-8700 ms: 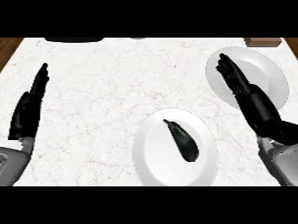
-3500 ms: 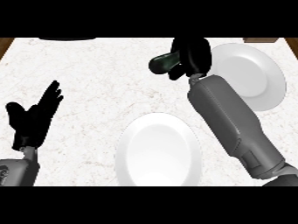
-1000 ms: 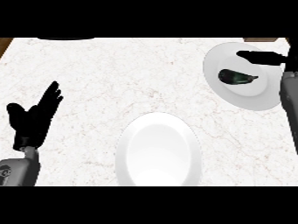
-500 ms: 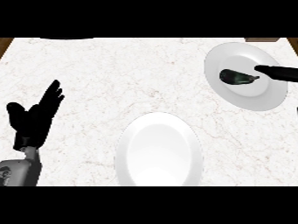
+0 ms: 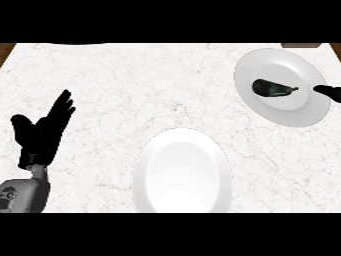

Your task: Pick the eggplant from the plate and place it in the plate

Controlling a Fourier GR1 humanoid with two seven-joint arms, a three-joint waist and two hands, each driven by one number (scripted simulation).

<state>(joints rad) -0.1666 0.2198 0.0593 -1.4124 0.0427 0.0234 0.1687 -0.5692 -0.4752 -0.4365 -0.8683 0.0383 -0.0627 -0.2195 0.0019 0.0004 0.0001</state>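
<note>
While the eggplant (image 5: 273,88) lies on the two-o'clock plate (image 5: 298,112), the right hand (image 5: 338,94) is mostly out of view, apart from it; the left hand (image 5: 44,132) rests spread at nine o'clock.

- The counter (image 5: 151,90) is white with thin brown marble lines.
- Both plates (image 5: 182,172) (image 5: 284,107) are plain white.
- The eggplant (image 5: 272,89) is dark green-black.
- The hands (image 5: 44,132) (image 5: 339,94) are black.

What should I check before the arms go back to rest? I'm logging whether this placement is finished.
1. eggplant lies on the far right plate: ok.
2. Near plate holds nothing: ok.
3. right hand apart from the eggplant: ok.
4. Right hand's fingers open or shut: cannot tell, mostly out of view.
5. left hand open, resting at the left: ok.
</note>
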